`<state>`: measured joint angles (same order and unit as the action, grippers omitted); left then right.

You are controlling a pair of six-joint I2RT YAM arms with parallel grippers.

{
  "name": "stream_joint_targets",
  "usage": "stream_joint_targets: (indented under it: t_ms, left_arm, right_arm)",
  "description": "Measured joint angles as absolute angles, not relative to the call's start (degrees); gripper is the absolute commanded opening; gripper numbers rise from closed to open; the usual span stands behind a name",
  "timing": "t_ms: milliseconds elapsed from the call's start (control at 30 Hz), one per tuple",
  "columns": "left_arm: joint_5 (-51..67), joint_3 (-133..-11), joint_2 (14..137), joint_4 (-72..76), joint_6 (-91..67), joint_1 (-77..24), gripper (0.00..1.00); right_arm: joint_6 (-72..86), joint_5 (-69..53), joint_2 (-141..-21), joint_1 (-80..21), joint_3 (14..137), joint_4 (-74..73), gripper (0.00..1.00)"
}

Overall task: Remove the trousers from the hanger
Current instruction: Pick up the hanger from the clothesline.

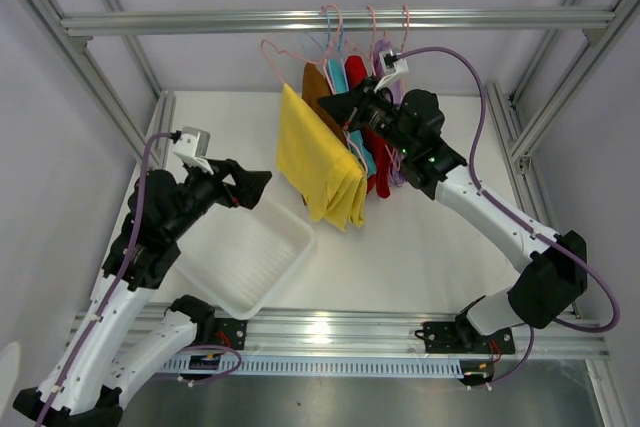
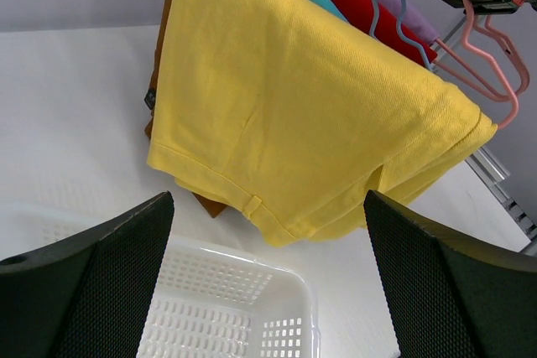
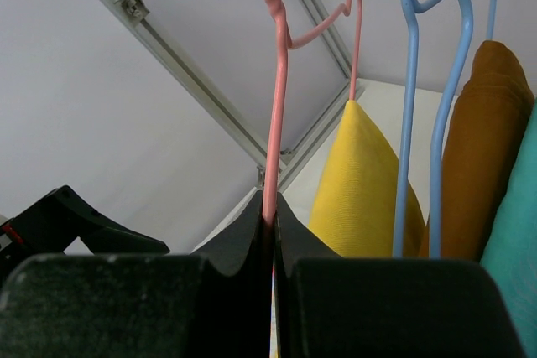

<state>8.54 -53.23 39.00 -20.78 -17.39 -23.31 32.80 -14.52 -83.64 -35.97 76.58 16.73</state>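
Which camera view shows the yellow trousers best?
The left wrist view: the yellow trousers are large in the upper middle of the frame, hem and seams plain. The top external view shows them small, from above; the right wrist view shows only a narrow folded edge behind the pink hanger.

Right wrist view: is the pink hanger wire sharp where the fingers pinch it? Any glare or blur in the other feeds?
Right wrist: pink hanger crisp, the right gripper dark and soft. Left wrist: yellow trousers sharp, weave visible. Top: even light, slight glare on front rail.
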Motion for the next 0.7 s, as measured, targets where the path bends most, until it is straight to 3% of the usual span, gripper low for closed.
stream_joint_targets:
  t_ms: [700]
  left_arm:
    - [7.0, -53.3, 40.0, -21.9, -16.4, -24.3, 0.99]
  right_arm:
    - [25.9, -15.5, -95.3, -36.8, 95.3, 11.1, 0.0]
